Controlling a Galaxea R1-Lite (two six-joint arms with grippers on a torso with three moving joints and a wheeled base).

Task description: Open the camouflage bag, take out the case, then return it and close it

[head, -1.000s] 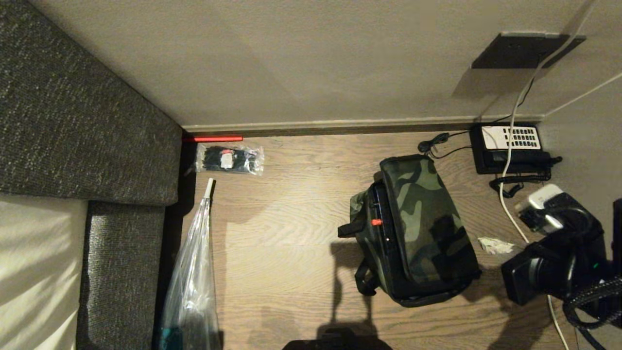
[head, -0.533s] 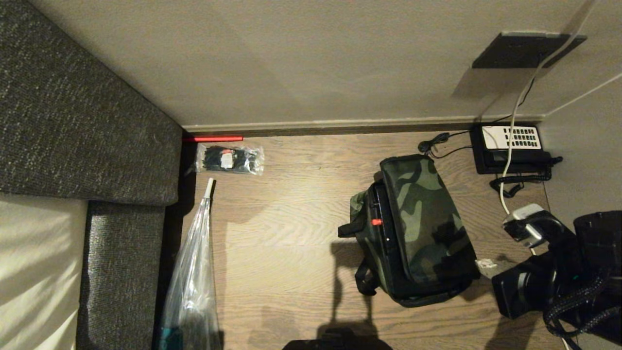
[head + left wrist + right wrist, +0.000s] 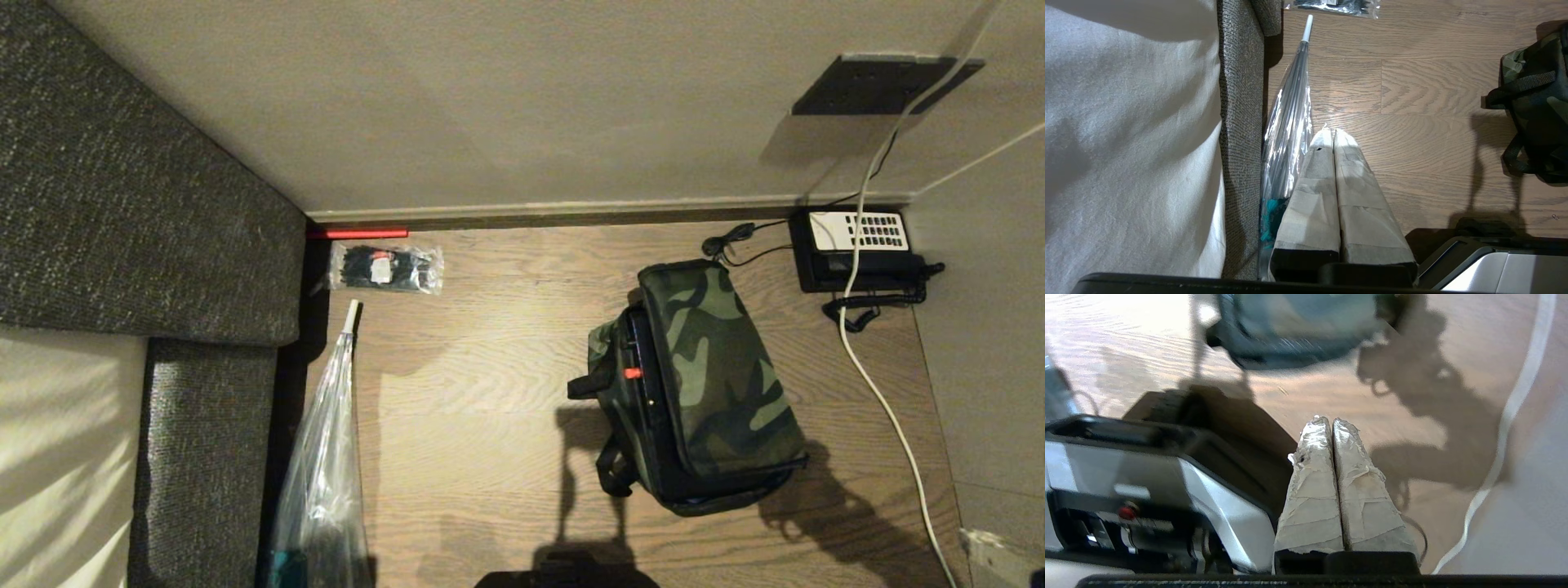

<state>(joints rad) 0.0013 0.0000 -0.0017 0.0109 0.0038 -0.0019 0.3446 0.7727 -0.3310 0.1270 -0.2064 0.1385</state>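
The camouflage bag (image 3: 700,384) sits on the wood floor (image 3: 490,392) near the wall, its green lid lying over the top but not fully shut. Along the bag's left edge a dark slot shows the black case (image 3: 639,384) tucked inside, with its small red latch (image 3: 632,373) showing. Only the right gripper's tip appears in the head view. The left gripper (image 3: 1329,131) hangs over the floor beside a folded clear umbrella (image 3: 1286,134) that lies along the grey sofa (image 3: 1241,134); its 2 taped fingers are pressed together and hold nothing. The right gripper (image 3: 1327,419) is over bare floor near the robot's base, a white cable (image 3: 1515,404) running past it, fingers also together and empty. A black telephone (image 3: 857,249) stands by the wall, a packet of cable ties (image 3: 384,268) lies near the sofa corner
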